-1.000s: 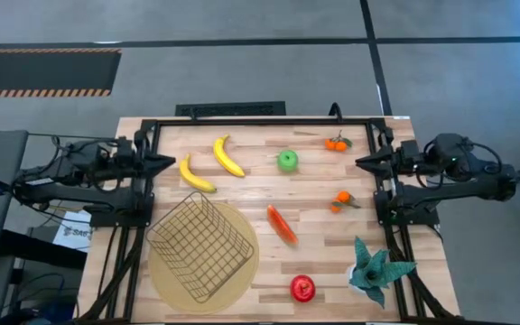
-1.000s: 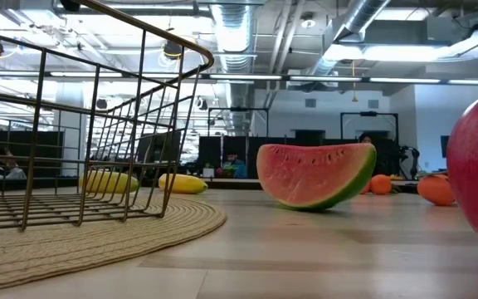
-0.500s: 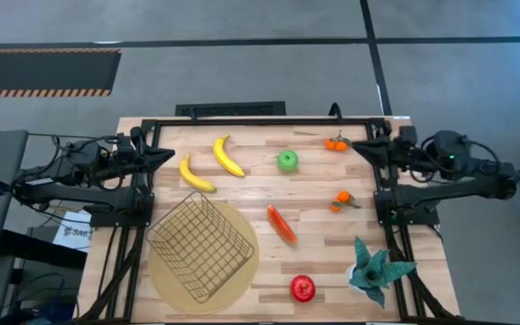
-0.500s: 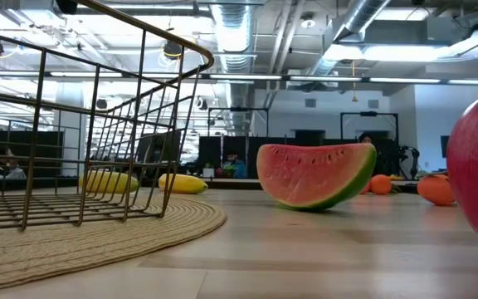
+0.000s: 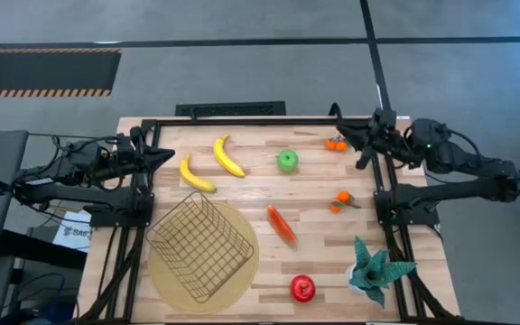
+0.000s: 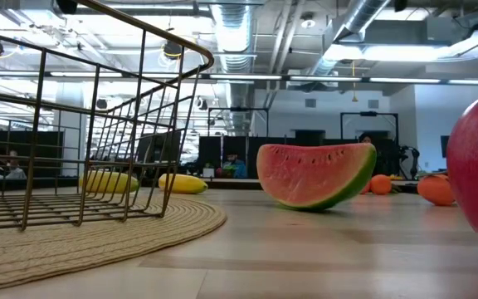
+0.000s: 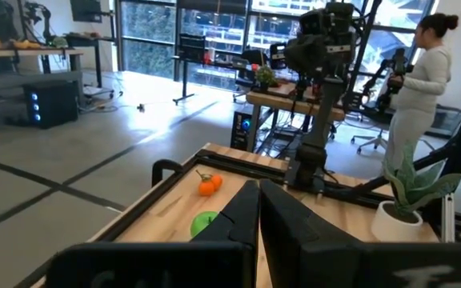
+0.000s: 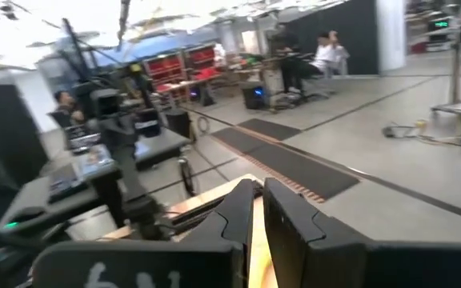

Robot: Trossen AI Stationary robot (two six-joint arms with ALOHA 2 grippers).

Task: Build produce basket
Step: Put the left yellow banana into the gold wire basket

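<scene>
The basket (image 5: 202, 248) sits empty; both tools, left (image 5: 168, 159) and right (image 5: 337, 134), closed, holding nothing

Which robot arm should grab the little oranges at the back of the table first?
Probably the right arm. Its tool hangs almost beside the back oranges, while the left tool waits across the table by the bananas.

Around me I see a grey concrete floor (image 5: 242, 72), a black-and-orange hazard-striped mat (image 5: 43, 72), silver ceiling ducts (image 6: 231, 33) and tall bright windows (image 7: 206, 32).
</scene>
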